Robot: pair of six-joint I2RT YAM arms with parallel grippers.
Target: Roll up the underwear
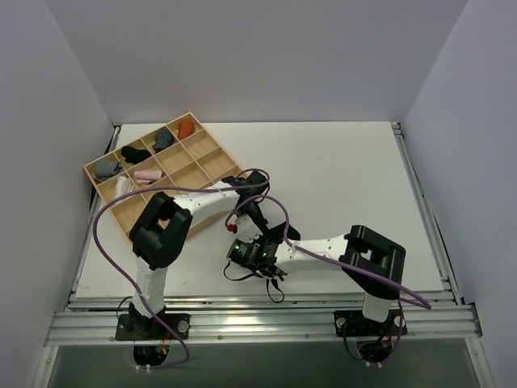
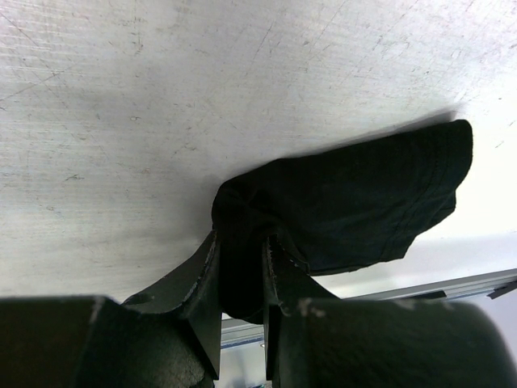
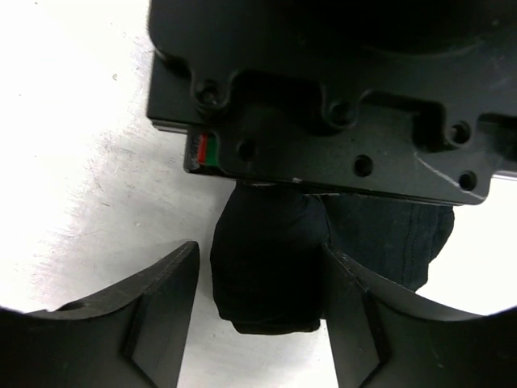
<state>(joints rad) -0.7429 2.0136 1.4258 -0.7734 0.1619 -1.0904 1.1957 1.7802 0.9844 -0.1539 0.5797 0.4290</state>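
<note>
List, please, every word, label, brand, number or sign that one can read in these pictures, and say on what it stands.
No text can be read in any view.
Red and green sticker on the black housing above the underwear: too small and blurred to read.
No print shows on the underwear, the wooden tray or the table.
</note>
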